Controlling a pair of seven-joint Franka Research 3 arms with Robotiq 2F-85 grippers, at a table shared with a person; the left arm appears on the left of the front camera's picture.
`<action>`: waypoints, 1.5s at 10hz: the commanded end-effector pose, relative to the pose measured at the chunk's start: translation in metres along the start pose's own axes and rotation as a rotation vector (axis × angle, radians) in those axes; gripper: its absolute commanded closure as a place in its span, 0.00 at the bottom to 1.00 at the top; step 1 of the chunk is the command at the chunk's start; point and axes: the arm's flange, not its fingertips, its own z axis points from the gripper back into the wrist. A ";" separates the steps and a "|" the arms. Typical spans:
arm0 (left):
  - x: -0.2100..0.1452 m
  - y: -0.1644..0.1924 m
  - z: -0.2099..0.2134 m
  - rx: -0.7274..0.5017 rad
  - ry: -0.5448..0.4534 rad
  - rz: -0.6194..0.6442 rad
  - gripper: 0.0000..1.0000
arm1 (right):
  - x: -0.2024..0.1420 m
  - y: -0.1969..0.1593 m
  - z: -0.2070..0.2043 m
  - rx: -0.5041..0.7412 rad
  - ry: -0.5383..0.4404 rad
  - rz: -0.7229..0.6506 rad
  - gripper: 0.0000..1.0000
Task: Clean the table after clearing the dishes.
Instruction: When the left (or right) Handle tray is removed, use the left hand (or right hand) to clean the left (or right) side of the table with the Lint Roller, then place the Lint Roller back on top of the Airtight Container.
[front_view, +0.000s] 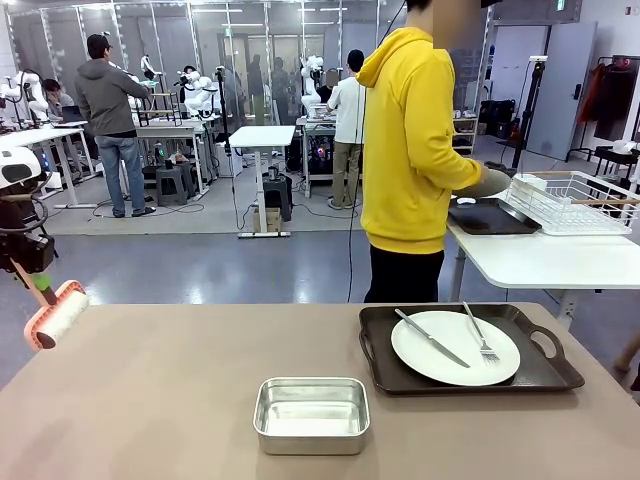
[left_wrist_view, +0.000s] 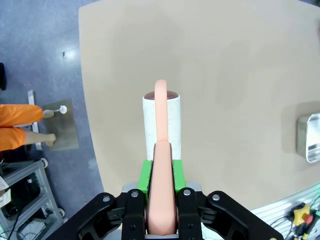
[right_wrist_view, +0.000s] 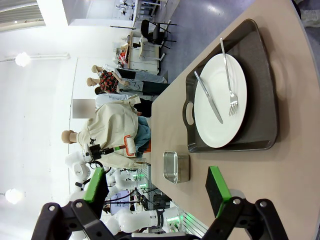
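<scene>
Left wrist view: lint roller (left_wrist_view: 161, 125) was clamped in left gripper (left_wrist_view: 161, 176) jaws over the surface (left_wrist_view: 235, 70); right gripper (right_wrist_view: 157, 186) jaws were held wide.

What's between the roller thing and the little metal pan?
Nothing, just bare brown table. The left wrist view shows that empty stretch between the lint roller and the steel pan.

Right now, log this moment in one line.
left gripper shut on lint roller | right gripper open | tray with plate uncleared on table
</scene>
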 end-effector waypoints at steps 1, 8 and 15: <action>0.000 0.001 0.002 0.006 -0.005 0.003 0.79 | -0.002 0.002 0.001 -0.006 0.005 0.005 0.00; 0.000 0.001 0.002 0.006 -0.005 0.003 0.79 | -0.002 0.002 0.001 -0.006 0.005 0.005 0.00; 0.039 -0.106 0.047 0.052 -0.097 -0.578 0.79 | -0.002 0.002 0.001 -0.006 0.005 0.005 0.00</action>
